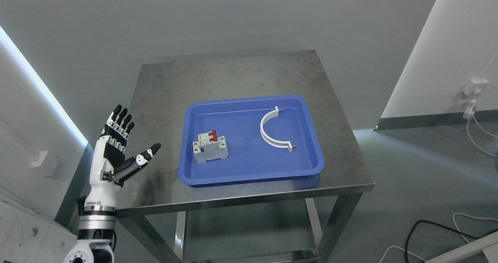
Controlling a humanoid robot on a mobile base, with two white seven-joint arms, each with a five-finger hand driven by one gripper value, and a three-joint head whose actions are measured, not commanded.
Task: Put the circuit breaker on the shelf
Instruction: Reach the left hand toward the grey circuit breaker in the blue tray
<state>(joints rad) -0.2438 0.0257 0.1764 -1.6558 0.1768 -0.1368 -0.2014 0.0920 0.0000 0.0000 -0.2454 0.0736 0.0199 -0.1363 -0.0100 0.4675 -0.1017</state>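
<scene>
Fingers (pixel 118 119) of the left hand (pixel 116 146) spread, holding nothing, left of the blue tray (pixel 249 177). Circuit breaker (pixel 210 147) sits in the tray's left half on the worktop (pixel 163 99). Risk: tray rim may obstruct a side approach.

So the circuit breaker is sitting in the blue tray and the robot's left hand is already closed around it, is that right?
Not quite. The circuit breaker does sit in the blue tray, but the left hand is not closed around it. The head view shows that hand open, fingers spread, off the table's left edge and apart from the breaker.
</scene>
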